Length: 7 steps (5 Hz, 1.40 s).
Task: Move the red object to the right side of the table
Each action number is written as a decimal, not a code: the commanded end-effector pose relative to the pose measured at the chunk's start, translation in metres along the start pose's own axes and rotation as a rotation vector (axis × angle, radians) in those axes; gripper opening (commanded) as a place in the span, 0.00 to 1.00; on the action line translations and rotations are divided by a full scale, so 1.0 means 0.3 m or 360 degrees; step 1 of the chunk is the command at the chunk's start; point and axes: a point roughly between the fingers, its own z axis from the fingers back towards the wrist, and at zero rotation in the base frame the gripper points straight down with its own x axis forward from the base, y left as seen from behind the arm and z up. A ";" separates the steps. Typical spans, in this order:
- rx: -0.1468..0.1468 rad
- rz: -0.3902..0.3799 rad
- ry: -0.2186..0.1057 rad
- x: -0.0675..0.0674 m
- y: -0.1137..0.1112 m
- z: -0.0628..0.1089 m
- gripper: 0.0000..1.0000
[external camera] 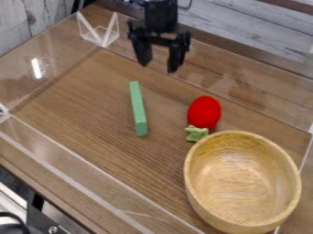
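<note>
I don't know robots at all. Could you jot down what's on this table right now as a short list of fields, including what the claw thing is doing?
surface: brown wood-grain table with clear walls around it
red object: small toy strawberry with its green cap toward the near side, lying just beyond the bowl's rim
bowl: round light wooden bowl, nothing in it, at the near right
green stick: long green stick lying flat, left of the strawberry
gripper: black gripper at the far side, pointing down, jaws open, holding nothing
</note>
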 end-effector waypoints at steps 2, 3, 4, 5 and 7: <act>0.0040 -0.0070 -0.0188 0.107 0.151 0.133 1.00; 0.0052 -0.0039 -0.0179 0.113 0.175 0.110 1.00; 0.0067 -0.0009 -0.0178 0.119 0.201 0.095 1.00; 0.0072 -0.0072 -0.0164 0.130 0.204 0.056 1.00; 0.0084 -0.0109 -0.0166 0.132 0.257 0.029 1.00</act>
